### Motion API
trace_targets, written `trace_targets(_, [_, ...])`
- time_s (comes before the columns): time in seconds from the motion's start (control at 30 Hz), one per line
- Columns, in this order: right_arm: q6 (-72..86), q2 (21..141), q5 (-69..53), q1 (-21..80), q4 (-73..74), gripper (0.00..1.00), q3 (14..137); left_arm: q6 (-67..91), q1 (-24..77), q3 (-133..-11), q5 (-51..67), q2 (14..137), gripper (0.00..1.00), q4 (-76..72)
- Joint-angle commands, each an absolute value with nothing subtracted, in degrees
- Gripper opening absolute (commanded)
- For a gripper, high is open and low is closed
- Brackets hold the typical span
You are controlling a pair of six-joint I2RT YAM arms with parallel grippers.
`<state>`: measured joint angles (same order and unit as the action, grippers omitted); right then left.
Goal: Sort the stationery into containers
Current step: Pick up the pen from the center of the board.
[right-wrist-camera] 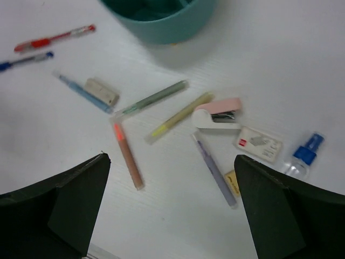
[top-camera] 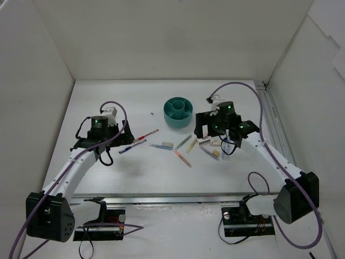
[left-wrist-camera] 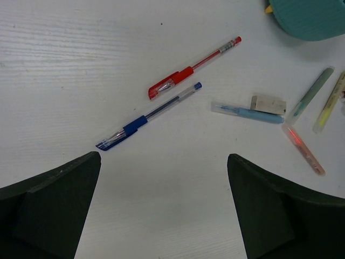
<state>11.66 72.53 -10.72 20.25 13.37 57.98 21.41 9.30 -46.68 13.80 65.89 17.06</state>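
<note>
Starting at your left gripper point(left-wrist-camera: 161, 216), you see its two dark fingers point(left-wrist-camera: 51, 208) set wide apart with nothing between them, hovering over the white table point(left-wrist-camera: 81, 54). Just ahead of it lies a blue pen point(left-wrist-camera: 148, 117), and beside that, roughly parallel, a red pen point(left-wrist-camera: 194, 67), the two close but not touching. Further right in that wrist view, a pale blue pen point(left-wrist-camera: 248, 113) lies with a beige eraser block point(left-wrist-camera: 268, 103) right against its far end. Your right gripper point(right-wrist-camera: 172, 216) is likewise spread wide and holds nothing, hanging above the main scatter. Nearest its left finger you have an orange-pink pen point(right-wrist-camera: 128, 155). Nearest its right finger is a lilac pen point(right-wrist-camera: 214, 170) with a small yellow tag point(right-wrist-camera: 233, 183) just beside its near end. Beyond these, a green pen point(right-wrist-camera: 153, 97) and a yellow pen point(right-wrist-camera: 178, 117) lie slanted and roughly parallel, the yellow one's far end meeting a pink-and-white stapler point(right-wrist-camera: 218, 113). To the stapler's right rests a white eraser point(right-wrist-camera: 259, 144) in a printed sleeve, and next to it the tiny clear bottle point(right-wrist-camera: 304, 154) with a blue cap. You cannot tell from this view whether it stands or lies. Farthest out, the round teal organizer point(top-camera: 178, 111) stands upright on the table behind the scatter, between your two arms, its compartments around a centre cup showing from above. Every item named lies on the table outside it.
</note>
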Motion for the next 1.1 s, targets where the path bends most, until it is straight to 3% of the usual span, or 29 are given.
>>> trace_targets(0.0, [-3.3, 78.5, -9.7, 29.8, 10.8, 0.98, 64.4, 24.9, 9.6, -47.3, 11.0, 63.3, 1.0, 16.0])
trace_targets(0.23, [-24.7, 97.4, -22.2, 37.9, 11.2, 0.98, 82.5, 32.5, 9.6, -42.1, 5.4, 57.4, 1.0, 21.0])
trace_targets(0.47, [-37.5, 111.3, -21.2, 41.8, 15.0, 0.98, 95.2, 35.8, 8.4, -40.1, 1.1, 51.3, 1.0, 25.8])
trace_targets(0.6, [-47.6, 117.8, -14.8, 44.0, 19.7, 0.97, 101.5, 37.1, 8.4, -39.6, 1.7, 49.8, 1.0, 27.1])
trace_targets(0.7, [-53.2, 123.2, -13.7, 45.0, 23.1, 0.87, 108.0, 37.6, 7.9, -38.4, 1.7, 47.9, 1.0, 26.5])
trace_targets(0.87, [-61.2, 128.8, -14.8, 46.1, 25.0, 0.85, 112.2, 37.4, 7.9, -37.5, 2.5, 46.2, 1.0, 26.8])
trace_targets(1.0, [-62.0, 130.5, -20.0, 45.4, 25.3, 0.66, 115.7, 37.2, 7.9, -37.2, 3.4, 46.0, 1.0, 27.2])
trace_targets(1.07, [-62.4, 132.3, -22.7, 44.9, 25.6, 0.65, 117.9, 37.2, 7.9, -37.1, 4.0, 46.1, 1.0, 27.2])
